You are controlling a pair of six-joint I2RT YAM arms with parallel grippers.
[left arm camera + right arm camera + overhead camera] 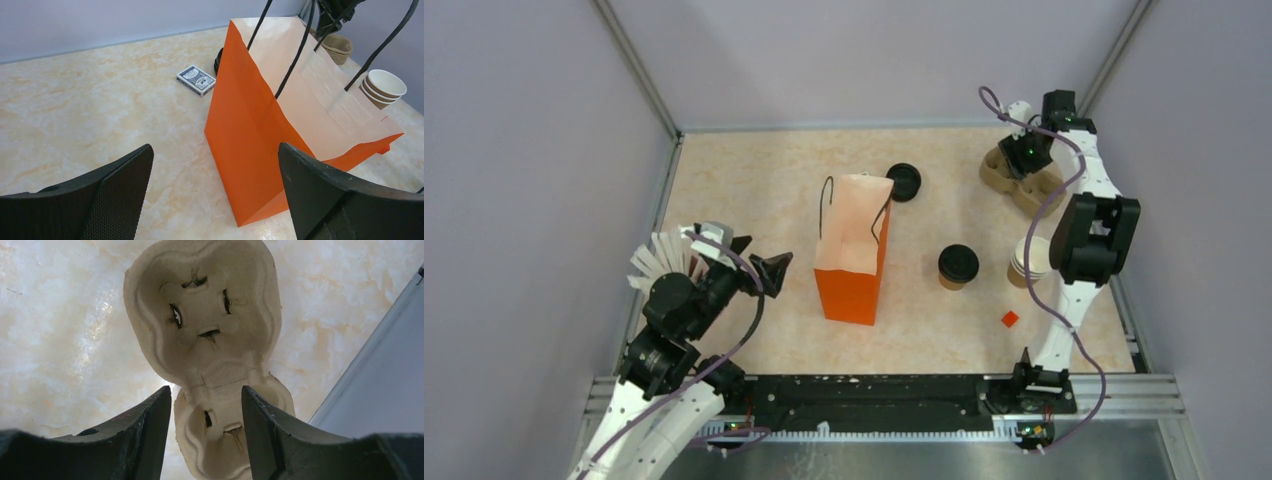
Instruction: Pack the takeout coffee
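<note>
My right gripper (206,395) at the pulp carrier (200,315).
Its fingers (145,440) are over the narrow middle between the two wells — whether gripping, I cannot tell; my left gripper (215,147) spread wide.

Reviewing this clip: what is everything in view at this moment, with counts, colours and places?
paper bag: one, orange, upright, table centre
takeout coffee: one, tan cup with black lid on, right of the bag
loose lid: one, black, behind the bag
nested cups: one stack, tan, white inside, right of the coffee
pulp carrier: one, brown, far right corner
card deck: one, blue and white, by the bag's far side
small block: one, red, near right
white sticks: several, fanned at the left edge
left tool: black, open, left of the bag
right tool: black, jaws apart above the carrier
</note>
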